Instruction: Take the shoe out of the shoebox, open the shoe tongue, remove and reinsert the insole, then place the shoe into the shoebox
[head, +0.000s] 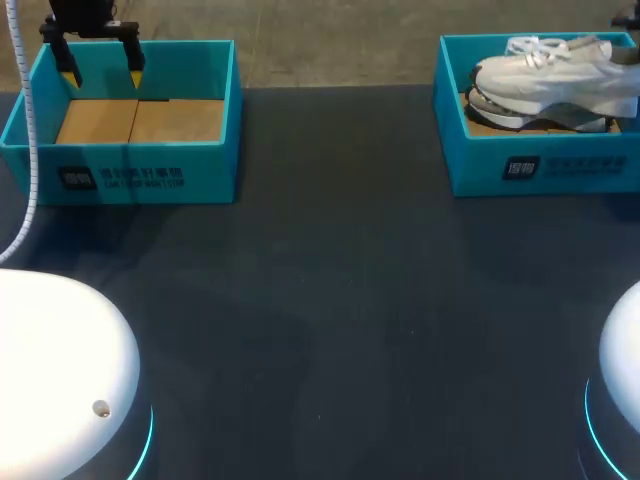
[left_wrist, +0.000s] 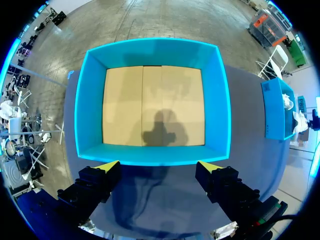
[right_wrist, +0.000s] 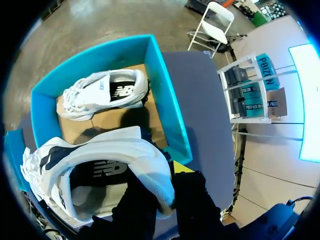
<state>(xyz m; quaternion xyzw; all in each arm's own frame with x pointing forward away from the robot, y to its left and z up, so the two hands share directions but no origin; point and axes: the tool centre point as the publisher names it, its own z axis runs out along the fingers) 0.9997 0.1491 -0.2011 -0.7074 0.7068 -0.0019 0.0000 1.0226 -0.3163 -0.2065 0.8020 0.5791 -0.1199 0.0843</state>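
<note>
The shoe (right_wrist: 100, 170) is clamped at its heel by the right gripper (right_wrist: 167, 182) and held over the right box (right_wrist: 167, 105), in which a second shoe (right_wrist: 105, 92) is lying. The left gripper (left_wrist: 157, 167) is spread wide, with nothing in it, at the edge of the empty box (left_wrist: 150, 155). Since only the heel appears to be pinched, the shoe could be twisted loose and dropped, or its toe snagged on the box wall or the second shoe's laces.

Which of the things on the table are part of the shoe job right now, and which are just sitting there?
In the job: white shoe in the right gripper; blue shoebox beneath it.
Just there: second shoe lying in that shoebox; empty blue box under the left gripper.
</note>
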